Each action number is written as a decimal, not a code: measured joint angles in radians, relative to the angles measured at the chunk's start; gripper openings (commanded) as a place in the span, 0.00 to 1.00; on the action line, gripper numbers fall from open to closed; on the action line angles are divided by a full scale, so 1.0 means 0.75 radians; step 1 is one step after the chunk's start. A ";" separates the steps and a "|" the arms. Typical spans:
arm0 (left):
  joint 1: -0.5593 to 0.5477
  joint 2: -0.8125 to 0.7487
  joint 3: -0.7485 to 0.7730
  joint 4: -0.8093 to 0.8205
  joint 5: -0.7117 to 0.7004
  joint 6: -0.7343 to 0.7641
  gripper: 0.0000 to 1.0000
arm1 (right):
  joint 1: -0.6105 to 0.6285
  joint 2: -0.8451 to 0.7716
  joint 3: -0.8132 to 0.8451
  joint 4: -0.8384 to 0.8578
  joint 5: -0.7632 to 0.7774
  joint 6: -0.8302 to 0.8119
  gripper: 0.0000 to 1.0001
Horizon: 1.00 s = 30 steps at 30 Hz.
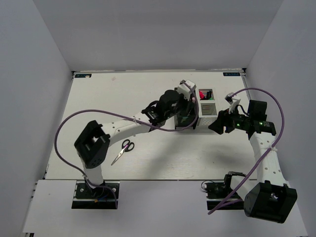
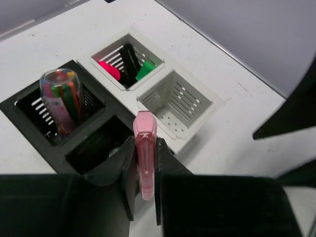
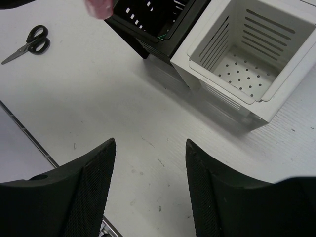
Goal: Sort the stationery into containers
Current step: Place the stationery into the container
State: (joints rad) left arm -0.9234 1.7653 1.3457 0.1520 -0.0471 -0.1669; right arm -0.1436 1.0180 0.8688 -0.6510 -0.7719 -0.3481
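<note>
My left gripper (image 2: 145,148) is shut on the small pink translucent cutter (image 2: 145,127) and holds it above the near compartment of the black holder (image 2: 29,123). In that holder's other compartment stands a clear pink tube (image 2: 61,96) with coloured contents. The white holder (image 2: 197,123) has pink-capped and green-capped markers (image 2: 129,61) in its far compartment; its near compartment is empty. My right gripper (image 3: 150,143) is open and empty over bare table, just right of the white holder (image 1: 206,118). The black-handled scissors (image 1: 123,150) lie on the table to the left and also show in the right wrist view (image 3: 29,43).
The two holders stand side by side at the table's middle back, black holder (image 1: 185,118) on the left. The left arm (image 1: 123,129) and its purple cable reach across the table's middle. The table's front edge (image 3: 29,136) shows in the right wrist view.
</note>
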 measured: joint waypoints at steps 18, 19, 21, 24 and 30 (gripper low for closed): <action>0.067 0.322 0.194 0.103 -0.113 0.087 0.60 | -0.001 -0.001 0.000 0.001 -0.002 -0.012 0.80; 0.068 0.322 0.194 0.103 -0.115 0.088 0.60 | -0.001 -0.001 -0.001 0.001 -0.002 -0.013 0.80; 0.069 0.320 0.194 0.097 -0.115 0.085 0.60 | -0.001 -0.003 -0.001 0.001 -0.002 -0.014 0.77; 0.067 0.297 0.182 0.077 -0.114 0.084 0.52 | -0.001 -0.009 -0.001 0.001 -0.002 -0.016 0.74; 0.052 0.209 0.176 -0.009 -0.124 0.109 0.00 | -0.002 -0.009 -0.001 0.001 -0.002 -0.015 0.75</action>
State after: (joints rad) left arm -0.8845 1.9217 1.4780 0.1455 -0.1398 -0.0853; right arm -0.1448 1.0111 0.8684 -0.6506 -0.7734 -0.3592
